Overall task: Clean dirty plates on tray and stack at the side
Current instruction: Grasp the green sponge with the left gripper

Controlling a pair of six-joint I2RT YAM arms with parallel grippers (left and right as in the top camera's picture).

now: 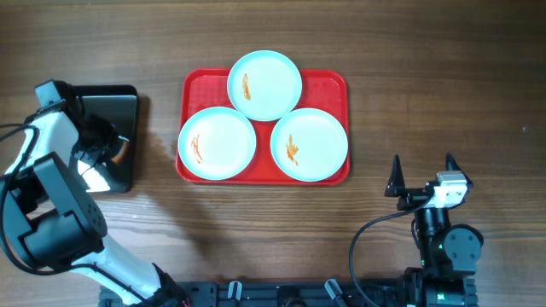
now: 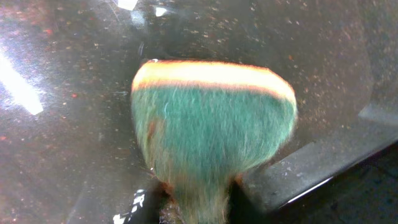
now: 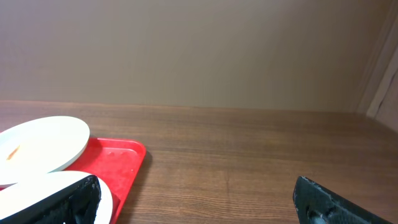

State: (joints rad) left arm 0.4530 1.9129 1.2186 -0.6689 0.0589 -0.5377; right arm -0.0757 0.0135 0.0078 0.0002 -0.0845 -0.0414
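On the red tray (image 1: 194,85) at mid-table (image 1: 426,68) sit three pale plates w/ orange smears. One is at the tray's far edge (image 1: 264,85), hanging a bit over the rim. One is at the near-left corner (image 1: 217,143) and one at the near-right corner (image 1: 309,145). The far plate meets both near ones at their rims; the two near ones are just beside each other.

Well left of the tray, the left gripper (image 1: 113,148) is over a glossy black tray (image 1: 128,102). It's pinching a sponge (image 2: 211,124) (green scrub face, orange-yellow band along the far edge). The sponge narrows to a squeezed neck at the bottom of the left wrist view, and the fingers are hidden behind it. The sponge is low over the black tray's speckled surface (image 2: 323,62); can't tell if it's touching. From overhead only a small orange bit of the sponge (image 1: 122,152) shows past the gripper.

Near and to the right of the red tray, the right gripper (image 1: 422,175) is spread wide, holding nothing and touching nothing, w/ both fingertips pointing toward the far side of the table. In the right wrist view its fingers (image 3: 74,199) frame bare wood. The tray's corner (image 3: 121,162) and two plates, the far one (image 3: 37,146) and the near-right one (image 3: 107,204), show at lower left, apart from that gripper (image 3: 202,205).
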